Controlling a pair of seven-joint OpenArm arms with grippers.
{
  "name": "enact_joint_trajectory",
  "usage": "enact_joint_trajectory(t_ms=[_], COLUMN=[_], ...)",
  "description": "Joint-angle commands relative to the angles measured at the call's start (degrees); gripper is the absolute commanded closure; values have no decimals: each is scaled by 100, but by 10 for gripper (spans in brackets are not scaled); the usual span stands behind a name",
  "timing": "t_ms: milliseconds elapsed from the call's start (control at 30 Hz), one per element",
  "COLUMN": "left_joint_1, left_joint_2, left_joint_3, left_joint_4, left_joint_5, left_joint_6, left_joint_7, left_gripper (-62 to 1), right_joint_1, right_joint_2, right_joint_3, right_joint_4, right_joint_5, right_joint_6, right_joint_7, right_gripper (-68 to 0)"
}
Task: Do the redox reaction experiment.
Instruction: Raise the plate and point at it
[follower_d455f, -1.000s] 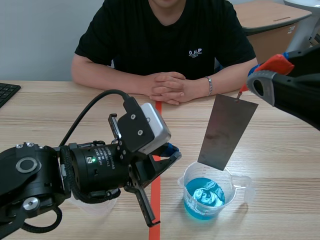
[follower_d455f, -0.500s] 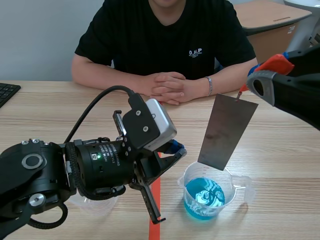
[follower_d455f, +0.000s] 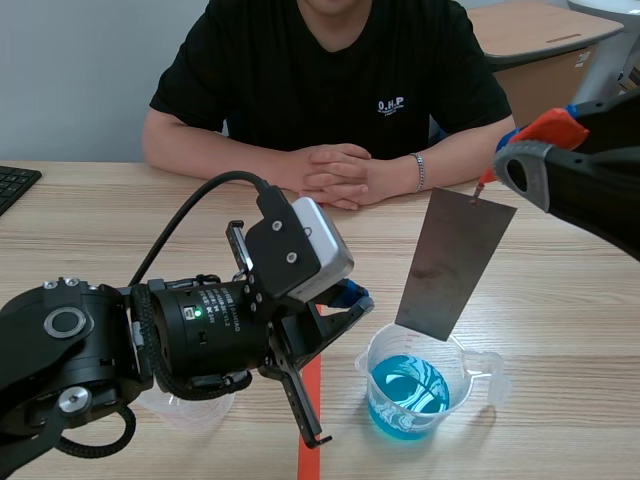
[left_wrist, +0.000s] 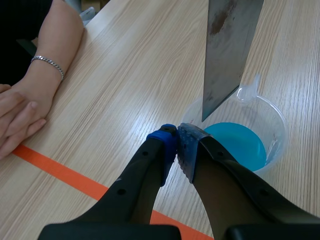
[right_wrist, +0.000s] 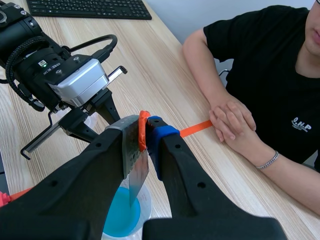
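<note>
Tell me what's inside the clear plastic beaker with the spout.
Blue liquid fills the bottom of the clear plastic beaker. The grey metal sheet gripped by the red clip in the right hand hangs over it, hiding part of the far rim.

The left arm (follower_d455f: 90, 350) lies low, its tool (left_wrist: 178, 146) tilted downward, fingers pressed together on nothing. The right arm (follower_d455f: 590, 185) is raised, its tool (right_wrist: 145, 129) clamped on a red clip holding the top of a metal sheet (follower_d455f: 450, 265).

A person (follower_d455f: 330, 70) in a black T-shirt sat across the wooden table (follower_d455f: 100, 215) — hands (follower_d455f: 335, 172) clasped, bracelet (follower_d455f: 418, 172) on one wrist — a black keyboard (follower_d455f: 12, 185) lay at the left edge.
</note>
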Motion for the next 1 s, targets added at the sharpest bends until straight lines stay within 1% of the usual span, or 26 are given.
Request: enact_joint_trajectory(t_ms=[0,400,600,667,767,967], left_joint_1=[-15,-13,35,118,306,925], left_joint_2=[44,0,-184,-289,-459,-925], left_joint_3=[17,15,15,-4,-116,-605], left_joint_4=[144,144,146,146,160,446], left_joint_5=[-39,-37,-37,-35,-35,-28], left_joint_6=[9,13,37,144,411,892], left_joint_7=[-83,-96,-146,-245,-404,-560], left_gripper=[-42,-42,-42,-42,-42,-42], right_joint_1=[-28,-26,-26,-26,-26,-26], right_joint_2=[48,48,46,46,46,46], right_joint_3=[48,48,48,48,48,48], right_joint_4=[59,59,59,59,59,59], right_joint_5=[68,68,68,68,68,68], right_joint_6=[33,33,33,33,33,33], right_joint_7=[85,85,87,85,85,83], right_gripper=[-15,-15,-15,-15,-15,-15])
